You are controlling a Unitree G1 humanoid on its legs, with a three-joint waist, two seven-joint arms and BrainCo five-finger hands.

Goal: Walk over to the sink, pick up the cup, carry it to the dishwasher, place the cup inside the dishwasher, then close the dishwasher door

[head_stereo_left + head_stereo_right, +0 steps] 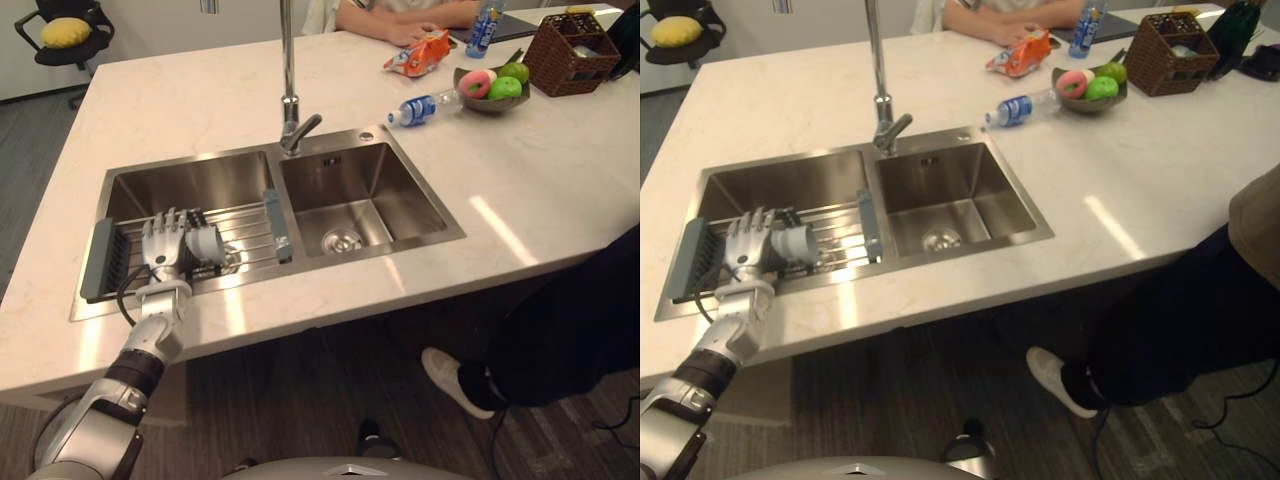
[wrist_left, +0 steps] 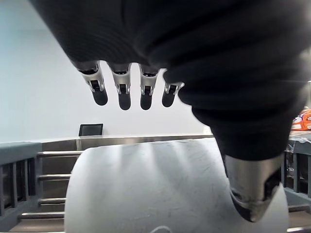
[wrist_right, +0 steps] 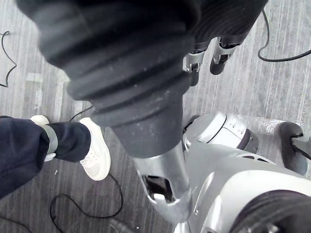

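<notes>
Pale grey cylindrical cup point(image 2: 160, 189); brushed silver steel double sink point(image 1: 380, 180); cream, faintly veined stone surface point(image 1: 180, 100); orange snack bag point(image 1: 420, 55); dark brown woven basket point(image 1: 570, 60).

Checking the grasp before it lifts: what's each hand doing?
Left hand: open, fingers straight by the pale grey cylindrical cup.
Right hand: open, holding nothing.
</notes>
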